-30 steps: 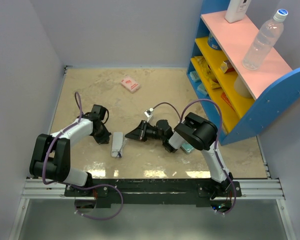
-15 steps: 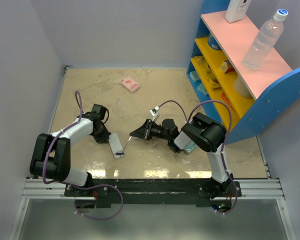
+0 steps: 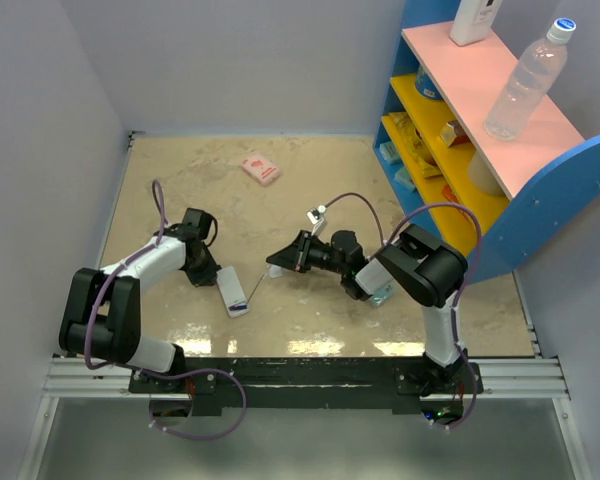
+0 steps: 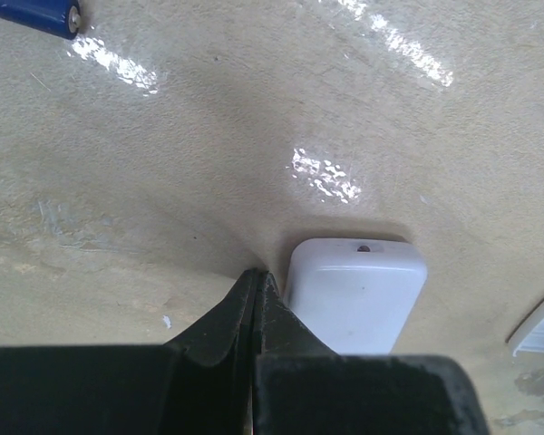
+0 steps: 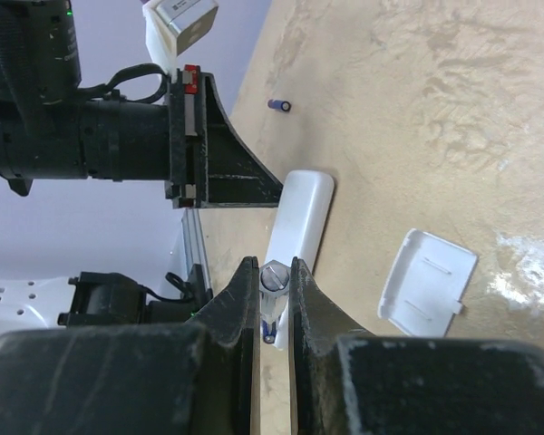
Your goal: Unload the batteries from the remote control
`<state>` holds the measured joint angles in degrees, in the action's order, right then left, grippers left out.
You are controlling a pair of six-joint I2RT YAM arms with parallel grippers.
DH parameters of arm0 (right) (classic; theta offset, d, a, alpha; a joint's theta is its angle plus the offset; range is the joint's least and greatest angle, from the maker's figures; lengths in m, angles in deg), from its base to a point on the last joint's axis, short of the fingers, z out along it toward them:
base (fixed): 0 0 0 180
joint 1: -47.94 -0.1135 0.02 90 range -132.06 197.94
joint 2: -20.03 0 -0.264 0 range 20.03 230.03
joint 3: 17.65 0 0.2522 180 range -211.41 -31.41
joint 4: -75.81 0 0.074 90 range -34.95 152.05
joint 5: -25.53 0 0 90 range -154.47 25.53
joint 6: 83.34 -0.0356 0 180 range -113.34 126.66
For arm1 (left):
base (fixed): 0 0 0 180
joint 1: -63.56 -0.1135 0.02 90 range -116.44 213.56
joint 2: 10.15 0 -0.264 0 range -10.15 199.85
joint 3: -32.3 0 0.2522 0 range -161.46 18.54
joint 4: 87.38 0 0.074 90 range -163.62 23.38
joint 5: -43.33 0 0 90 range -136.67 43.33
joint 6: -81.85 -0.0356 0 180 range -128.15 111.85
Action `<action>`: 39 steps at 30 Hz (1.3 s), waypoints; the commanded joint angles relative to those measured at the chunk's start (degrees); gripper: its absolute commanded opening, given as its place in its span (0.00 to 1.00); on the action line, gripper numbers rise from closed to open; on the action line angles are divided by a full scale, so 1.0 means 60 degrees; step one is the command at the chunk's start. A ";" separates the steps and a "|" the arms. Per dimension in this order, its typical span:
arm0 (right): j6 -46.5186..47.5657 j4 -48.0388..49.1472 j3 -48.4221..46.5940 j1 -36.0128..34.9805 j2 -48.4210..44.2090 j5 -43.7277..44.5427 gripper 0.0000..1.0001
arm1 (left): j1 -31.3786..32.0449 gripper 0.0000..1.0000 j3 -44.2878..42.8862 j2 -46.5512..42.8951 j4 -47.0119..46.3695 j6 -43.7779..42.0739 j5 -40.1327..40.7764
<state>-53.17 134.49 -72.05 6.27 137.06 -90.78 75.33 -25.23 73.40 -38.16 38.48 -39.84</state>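
From above, my left gripper (image 3: 211, 272) sits low on the worktop (image 3: 180, 190), just beside the far end of the remote control (image 3: 233, 292). The remote control lies flat near the front edge, and my right gripper (image 3: 274, 262) hangs to its right. My left wrist view shows those jaws pressed together on nothing, tips beside the white casing. My right wrist view shows my jaws clamped on a thin metal rod, with a detached white cover (image 5: 428, 283) and a battery (image 5: 279, 106) lying on the worktop.
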 commanded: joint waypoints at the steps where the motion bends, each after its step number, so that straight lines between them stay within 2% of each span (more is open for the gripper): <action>1: 0.1006 -0.0938 -0.0608 -0.0159 -0.1222 0.0282 0.00 | 0.0133 0.00 -0.0059 -0.0550 -0.0314 -0.0404 -0.0156; 7: 0.2368 -0.3383 -0.1721 -0.0481 -0.1547 0.0663 0.00 | 0.0367 0.00 0.0043 -0.0726 -0.0431 -0.0404 -0.0420; 11: 0.2910 -0.4075 -0.2205 -0.0686 -0.1400 0.0634 0.00 | 0.0455 0.00 0.0307 -0.0726 -0.0812 -0.0389 -0.0990; 25: 0.2897 -0.4091 -0.2557 -0.1228 -0.0624 0.0634 0.00 | 0.0587 0.00 0.0014 -0.1092 -0.0168 -0.0360 -0.0318; 33: 0.2912 -0.4091 -0.2645 -0.1390 -0.0434 0.0839 0.00 | 0.0763 0.00 0.0467 -0.1195 -0.0782 -0.0316 -0.1094; 39: 0.2517 -0.3418 -0.2631 -0.1390 -0.0082 0.0299 0.00 | 0.0807 0.00 0.0703 -0.0976 -0.1032 -0.0360 -0.1080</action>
<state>-37.42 110.58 -86.48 -1.88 135.16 -87.81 79.72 -22.34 67.49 -42.07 37.04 -44.93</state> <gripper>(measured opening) 0.104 0.012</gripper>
